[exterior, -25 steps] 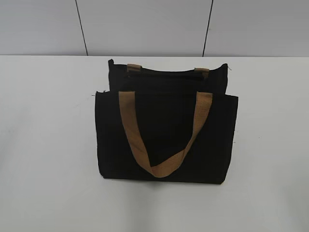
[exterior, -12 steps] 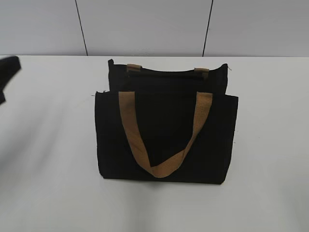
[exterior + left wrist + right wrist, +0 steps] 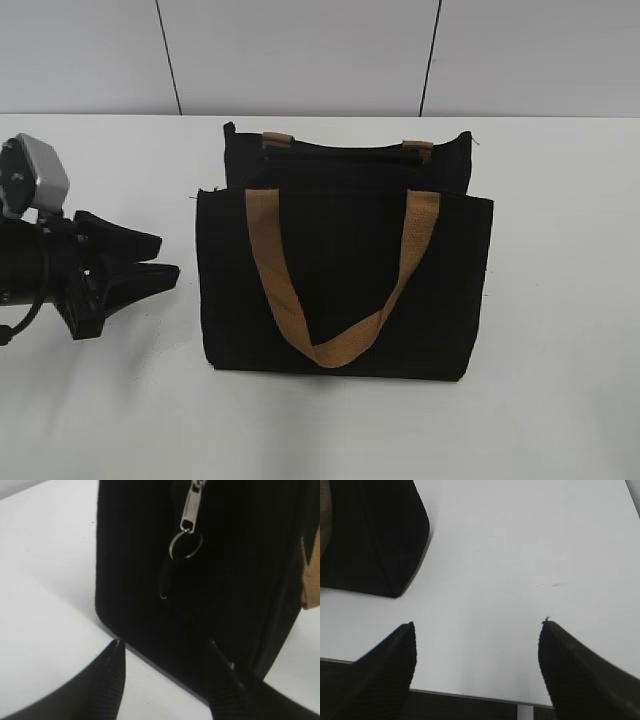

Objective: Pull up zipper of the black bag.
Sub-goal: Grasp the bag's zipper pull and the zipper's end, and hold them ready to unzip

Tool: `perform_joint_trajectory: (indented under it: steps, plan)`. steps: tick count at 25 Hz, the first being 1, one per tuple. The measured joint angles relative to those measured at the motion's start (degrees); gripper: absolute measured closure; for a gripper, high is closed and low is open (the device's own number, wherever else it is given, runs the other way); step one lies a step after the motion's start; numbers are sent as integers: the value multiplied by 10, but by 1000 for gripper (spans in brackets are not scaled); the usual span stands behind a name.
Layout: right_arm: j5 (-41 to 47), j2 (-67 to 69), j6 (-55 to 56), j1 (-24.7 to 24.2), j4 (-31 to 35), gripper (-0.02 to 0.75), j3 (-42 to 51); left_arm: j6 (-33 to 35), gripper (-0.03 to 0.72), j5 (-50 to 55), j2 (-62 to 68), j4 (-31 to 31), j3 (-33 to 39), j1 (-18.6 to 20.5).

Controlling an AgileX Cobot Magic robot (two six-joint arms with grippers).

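**Black bag on the bench, both end effectors open**

A wide white bench (image 3: 560,300) with a smooth matte surface is seen below a pale panelled wall (image 3: 300,55) split by dark seams. The black bag (image 3: 345,270) lies near the middle of the bench; it is a rectangular tote of woven black fabric, with a front pocket panel set lower than the back panel. A flat tan webbing handle (image 3: 340,300) is draped in a U shape down the front, and two short tan stubs of a second handle (image 3: 278,139) are visible at the far top edge.

The left end effector (image 3: 165,258) is seen just beside the bag's left side, not touching it, with its two black tapered fingers spread apart. A silver-grey camera block (image 3: 35,175) is carried on that arm.

In the left wrist view the zipper (image 3: 191,507) is seen on the bag's narrow side: a slim grey metal tab with a thin wire ring (image 3: 186,545) hung from its lower end, lying against the ribbed black cloth ahead of the fingertips.

In the right wrist view the right end effector (image 3: 477,630) is held open over bare bench, well clear of the bag's rounded corner.
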Motion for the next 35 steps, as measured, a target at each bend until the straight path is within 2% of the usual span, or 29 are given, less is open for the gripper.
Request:
perform_joint_trajectory:
  steps: [4, 8, 15, 17, 18, 20, 22, 23, 29, 35]
  plan:
    - [0, 0, 0, 0, 0, 162, 0, -1, 305, -34, 70, 50, -52, -4]
    - [0, 0, 0, 0, 0, 162, 0, -2, 305, -46, 119, 90, -111, -27]
    - [0, 0, 0, 0, 0, 162, 0, -2, 308, -85, 193, 70, -179, -57]
    - [0, 0, 0, 0, 0, 162, 0, -2, 337, -101, 210, 59, -190, -61]
    - [0, 0, 0, 0, 0, 162, 0, -2, 374, -108, 215, 56, -193, -64]
    - [0, 0, 0, 0, 0, 162, 0, -2, 483, -112, 222, 53, -196, -67]
    - [0, 0, 0, 0, 0, 162, 0, -2, 624, -115, 226, 52, -196, -69]
    - [0, 0, 0, 0, 0, 162, 0, -2, 657, -116, 226, 51, -196, -69]
    - [0, 0, 0, 0, 0, 162, 0, -2, 665, -102, 198, 47, -196, -69]
    - [0, 0, 0, 0, 0, 162, 0, -2, 665, 3, 88, 14, -157, -69]
